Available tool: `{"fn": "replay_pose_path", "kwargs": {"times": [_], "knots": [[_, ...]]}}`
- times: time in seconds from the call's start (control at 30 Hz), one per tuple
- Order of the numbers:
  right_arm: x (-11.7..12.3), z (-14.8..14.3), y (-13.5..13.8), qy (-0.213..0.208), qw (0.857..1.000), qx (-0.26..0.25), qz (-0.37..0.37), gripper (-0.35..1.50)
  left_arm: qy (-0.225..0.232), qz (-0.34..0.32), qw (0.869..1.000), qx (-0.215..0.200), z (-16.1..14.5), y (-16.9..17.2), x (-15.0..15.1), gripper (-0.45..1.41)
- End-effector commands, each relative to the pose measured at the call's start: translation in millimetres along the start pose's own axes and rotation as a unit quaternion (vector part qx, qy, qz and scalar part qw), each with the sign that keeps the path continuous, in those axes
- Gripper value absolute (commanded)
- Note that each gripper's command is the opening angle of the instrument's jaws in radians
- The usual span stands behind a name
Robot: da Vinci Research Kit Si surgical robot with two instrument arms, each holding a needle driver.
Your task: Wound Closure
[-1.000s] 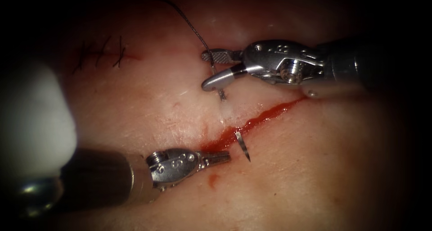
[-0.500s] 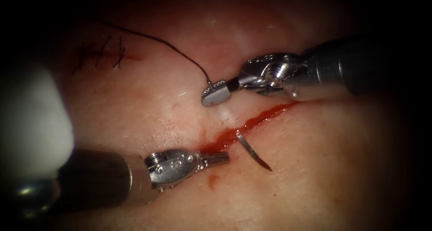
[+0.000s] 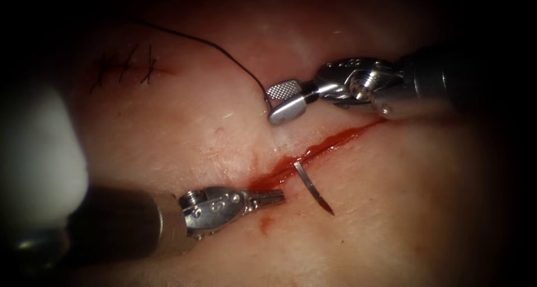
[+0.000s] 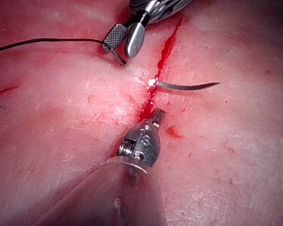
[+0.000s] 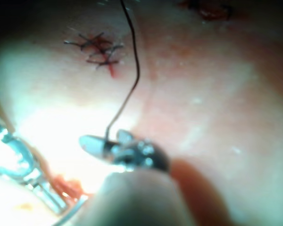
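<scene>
Beside the cut [image 3: 313, 151], on its left, the right tool [image 3: 284, 100] stands with jaws parted, holding nothing; the needle's tail and thread [image 3: 224, 52] lie at them. The needle [image 3: 313, 190] sits in the tissue [image 3: 391, 220], its point out on the cut's right. Judged stiff, slick and thin: best taken behind the point. The left tool [image 3: 268, 197], jaws together and empty, rests just beside the cut and red fluid [image 3: 274, 178]; finished stitches [image 3: 126, 66] lie well apart.

Right pincer [image 3: 281, 102] gapes, holding nothing — left pincer [image 3: 274, 197] lies closed and empty, shaft low.
</scene>
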Motion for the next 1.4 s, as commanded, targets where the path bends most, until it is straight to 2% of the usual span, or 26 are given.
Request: {"fn": "replay_pose_path", "kwargs": {"times": [0.03,0.13,0.2,0.23,0.3,0.57,0.7,1.0,1.2,1.4], "knots": [[-0.3,-0.7,0.5,0.000,1.000,-0.010,0.000,1.31,0.001,0.006,1.000,-0.004,1.2,1.1,-0.5,0.02],[-0.3,-2.8,0.7,0.004,1.000,-0.021,0.002,1.31,0.001,0.027,1.000,-0.004,2.0,1.8,0.4,0.15],[-0.1,-4.1,0.9,0.010,1.000,-0.028,0.002,1.31,0.002,0.050,0.999,-0.003,2.4,2.0,1.2,0.42],[-0.1,-4.3,0.9,0.012,0.999,-0.031,0.003,1.29,0.002,0.063,0.998,0.004,2.6,2.1,1.6,0.64],[-0.1,-4.7,1.0,0.017,0.999,-0.040,0.001,1.29,0.005,0.078,0.997,0.015,2.7,2.4,2.2,0.93],[-1.2,-4.2,1.2,0.016,0.999,-0.043,-0.006,1.28,0.007,0.116,0.993,0.031,2.8,3.6,3.9,0.93],[-1.8,-3.9,1.3,0.016,0.999,-0.044,-0.008,1.28,0.009,0.137,0.989,0.048,2.5,3.5,4.7,0.84],[-2.0,-3.7,1.2,0.014,0.999,-0.044,-0.009,1.26,0.008,0.138,0.988,0.062,1.8,2.8,4.8,0.82],[-2.1,-3.7,1.3,0.014,0.999,-0.045,-0.009,1.26,0.016,0.144,0.987,0.070,0.4,2.9,6.2,0.81],[-2.0,-3.9,1.4,0.013,0.999,-0.044,-0.009,1.26,0.016,0.154,0.985,0.080,1.4,2.6,7.0,0.81]]}}
